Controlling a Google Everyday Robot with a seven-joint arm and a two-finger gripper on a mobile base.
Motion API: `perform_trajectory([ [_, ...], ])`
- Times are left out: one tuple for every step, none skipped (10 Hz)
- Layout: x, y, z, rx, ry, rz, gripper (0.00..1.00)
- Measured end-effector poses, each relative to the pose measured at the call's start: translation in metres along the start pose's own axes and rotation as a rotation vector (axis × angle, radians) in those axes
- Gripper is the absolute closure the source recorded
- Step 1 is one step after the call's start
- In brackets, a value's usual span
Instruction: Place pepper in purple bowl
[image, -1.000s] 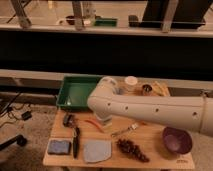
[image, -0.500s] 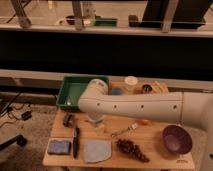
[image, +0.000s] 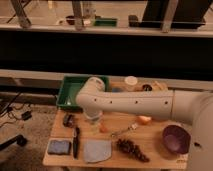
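At the front left corner of the wooden table (image: 155, 143) lies a blue sponge (image: 59, 147). Just to its right a slim black tool (image: 76, 142) lies lengthwise, front to back. Behind these, near the left edge, sits a small dark object (image: 68, 120) that I cannot identify. The back left corner carries a green tray (image: 69, 93) with raised walls.

A thick white arm (image: 140, 104) comes in from the right side of the view and crosses above the back half of the table. It ends in a rounded joint in front of the tray's right end. From that joint the gripper (image: 93, 121) hangs down over the left-middle of the table, well above the surface. Its fingers are spread and hold nothing.

The pepper (image: 103, 128), a small orange-red shape, lies on the wood just to the right of the fingertips and slightly nearer the front edge. I cannot tell whether it touches them. In front of it, at the front edge, a grey-blue cloth (image: 97, 151) lies flat.

Right of the pepper, near the middle of the table, is a small shiny metal utensil (image: 125, 131), and in front of that lies a dark, knobbly cluster (image: 132, 149). A round orange-yellow fruit (image: 144, 119) sits just under the arm's lower edge. At the back edge, behind the arm, stands a white cup (image: 131, 82).

The purple bowl (image: 176, 139) sits upright near the front right corner, well apart from the pepper, with the utensil, the cluster and the fruit between them.
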Motion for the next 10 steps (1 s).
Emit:
perform_trajectory([
  [0.000, -0.003, 0.002, -0.005, -0.031, 0.016, 0.37],
  [-0.001, -0.007, 0.005, -0.008, -0.066, 0.035, 0.37],
  [0.000, -0.008, 0.008, -0.010, -0.085, 0.045, 0.37],
  [0.002, -0.009, 0.011, -0.011, -0.108, 0.057, 0.37],
  [0.006, -0.011, 0.014, -0.009, -0.134, 0.067, 0.37],
  [0.008, -0.012, 0.016, -0.006, -0.148, 0.070, 0.37],
  [0.012, -0.013, 0.018, -0.003, -0.164, 0.072, 0.37],
  [0.017, -0.013, 0.021, -0.001, -0.176, 0.075, 0.37],
  [0.022, -0.014, 0.024, 0.000, -0.187, 0.080, 0.37],
  [0.026, -0.014, 0.026, -0.002, -0.192, 0.082, 0.37],
])
